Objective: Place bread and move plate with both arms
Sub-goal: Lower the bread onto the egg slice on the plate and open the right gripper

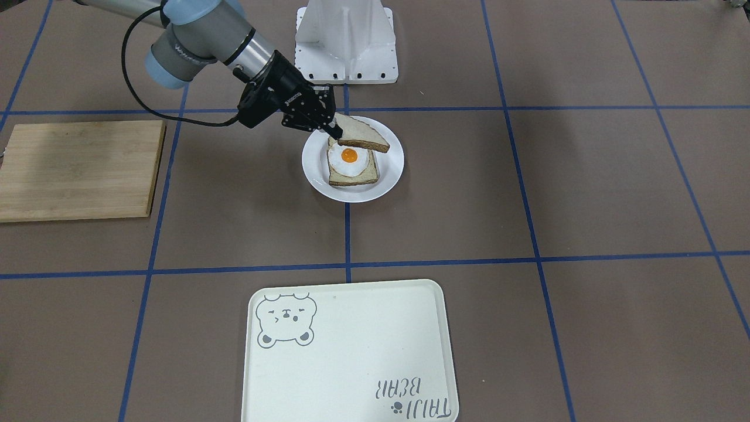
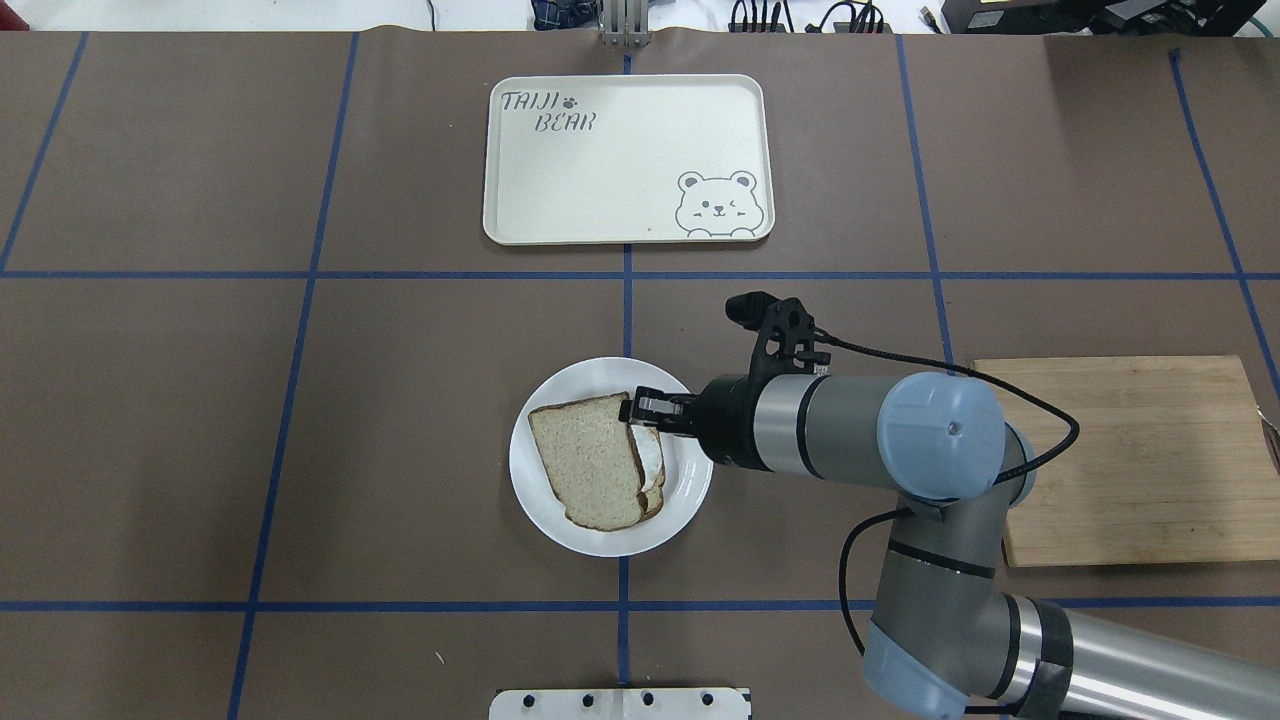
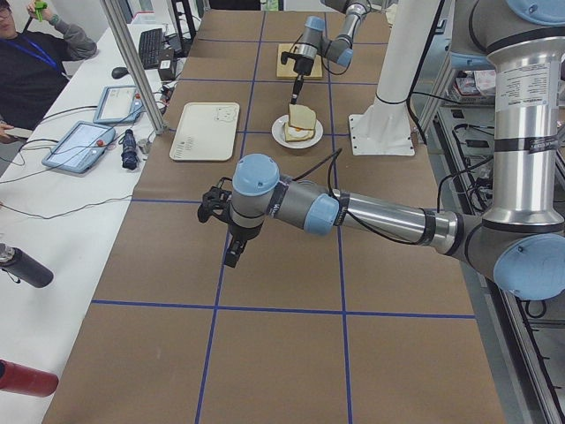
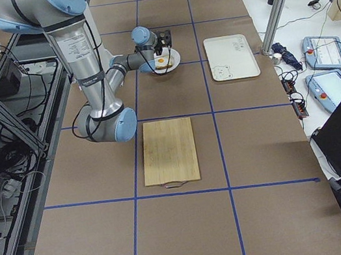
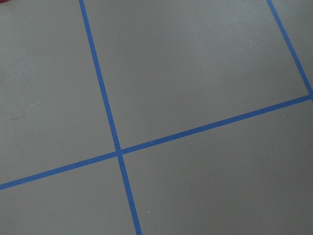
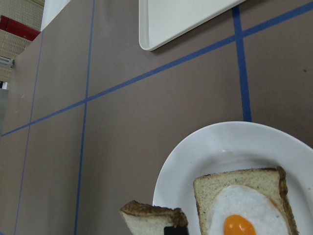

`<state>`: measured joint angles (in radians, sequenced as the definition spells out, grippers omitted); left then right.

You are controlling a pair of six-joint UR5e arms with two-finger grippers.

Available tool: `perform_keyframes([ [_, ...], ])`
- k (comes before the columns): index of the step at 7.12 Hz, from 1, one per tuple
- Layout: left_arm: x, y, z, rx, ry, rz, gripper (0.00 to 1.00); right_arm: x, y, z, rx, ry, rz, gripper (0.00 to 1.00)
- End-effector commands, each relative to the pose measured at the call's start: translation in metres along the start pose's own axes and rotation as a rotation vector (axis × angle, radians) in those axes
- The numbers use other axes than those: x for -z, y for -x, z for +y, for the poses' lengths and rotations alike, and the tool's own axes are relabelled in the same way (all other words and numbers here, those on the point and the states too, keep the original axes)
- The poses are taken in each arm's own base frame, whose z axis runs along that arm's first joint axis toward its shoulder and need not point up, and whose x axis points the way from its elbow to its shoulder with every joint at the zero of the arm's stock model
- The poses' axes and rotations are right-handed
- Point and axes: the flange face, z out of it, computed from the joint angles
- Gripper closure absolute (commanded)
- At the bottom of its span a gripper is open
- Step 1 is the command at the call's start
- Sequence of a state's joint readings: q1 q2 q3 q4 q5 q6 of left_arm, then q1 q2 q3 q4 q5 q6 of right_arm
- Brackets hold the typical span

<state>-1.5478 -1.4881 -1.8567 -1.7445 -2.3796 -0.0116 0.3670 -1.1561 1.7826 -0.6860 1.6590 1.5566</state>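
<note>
Two arms share a long table (image 2: 200, 450) covered in brown sheeting and ruled into large squares by blue tape (image 2: 300, 275). Midway along the table, nearer the robot's edge than the far one, we see a white plate (image 2: 530, 500) holding a slice with a fried egg (image 1: 354, 174). The right gripper (image 2: 640, 408) has its jaws closed on the crust at one side of the bread (image 2: 585, 455). It holds the bread tilted over the egg slice, inside the plate's rim. We cannot tell whether the bread's lower edge touches anything.

A cream tray (image 2: 620, 150) with a bear drawing lies at the middle of the far edge, well apart from the plate. A wooden board (image 2: 1130, 460) lies toward the table's right end, and a white pedestal (image 1: 345, 41) stands at the middle of the robot's edge.

The left gripper (image 3: 232, 254) hangs over bare squares toward the left end. We cannot tell how its jaws stand.

Beyond the far edge runs a white bench (image 3: 53, 238) with tablets (image 3: 78, 144) on it, and a person (image 3: 31, 62) sits there.
</note>
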Motion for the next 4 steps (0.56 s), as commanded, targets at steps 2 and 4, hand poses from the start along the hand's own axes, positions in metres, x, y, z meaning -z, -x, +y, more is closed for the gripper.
perform_keyframes([
  [2, 0.0, 0.0, 0.0, 0.0, 0.0, 0.0, 0.02, -0.011, -0.012, 0.004, 0.061, -0.013, 0.031, 1.0],
  [4, 0.0, 0.0, 0.0, 0.0, 0.0, 0.0, 0.02, -0.017, -0.026, -0.017, 0.076, -0.044, 0.062, 1.0],
])
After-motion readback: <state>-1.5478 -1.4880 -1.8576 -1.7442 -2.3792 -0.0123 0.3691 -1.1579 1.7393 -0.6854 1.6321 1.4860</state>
